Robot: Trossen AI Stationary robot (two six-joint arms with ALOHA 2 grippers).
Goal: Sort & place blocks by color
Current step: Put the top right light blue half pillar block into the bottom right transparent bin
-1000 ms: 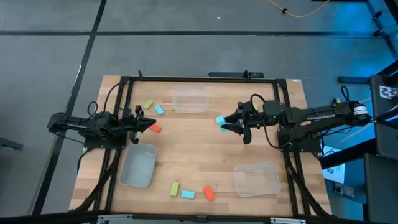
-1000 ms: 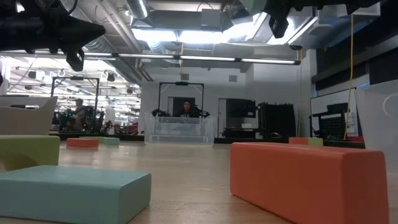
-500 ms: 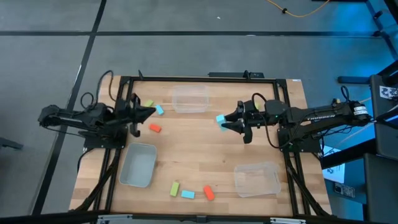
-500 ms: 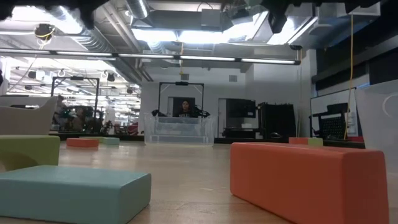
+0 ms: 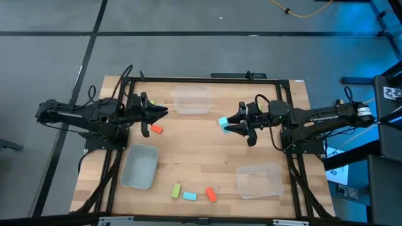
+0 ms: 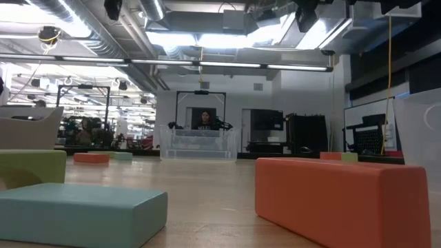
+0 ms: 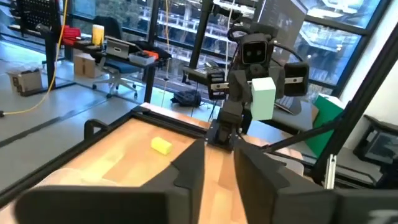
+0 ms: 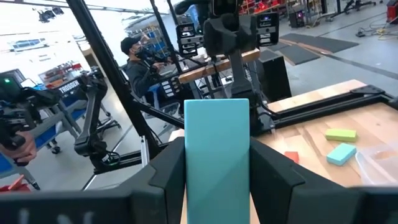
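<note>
My right gripper [image 5: 226,123] hovers over the table's middle, shut on a cyan block [image 8: 217,155]. My left gripper [image 5: 162,112] is raised over the far left part of the table, open by a narrow gap and empty. Next to it an orange-red block [image 5: 156,129] lies flat on the wood, and a yellow-green block [image 8: 340,134] and a cyan block [image 8: 341,154] lie beyond it. Near the front edge lie a yellow-green block [image 5: 176,189], a cyan block [image 5: 189,196] and an orange-red block [image 5: 211,194]. Another yellow-green block [image 7: 161,145] lies on the table's right side. My right gripper pinches the cyan block between its two fingers [image 8: 171,168] by the two long side faces [image 8: 194,168]. The block stands on end in the hold and sticks out past the fingertips. It is lifted clear of the table, and the fingers come at it about level from the table's right.
A clear bin [image 5: 192,100] stands at the far middle, a second bin [image 5: 139,166] at the near left and a third clear bin [image 5: 259,181] at the near right. A dark metal frame [image 5: 188,79] runs around the table. A person sits beyond the table [image 6: 205,120].
My left gripper has risen from beside the orange-red block and moved toward the far edge and the table's right. In the low view it has climbed out of the picture's top. The orange-red block lies where it was. My right gripper has kept its hold on the cyan block.
</note>
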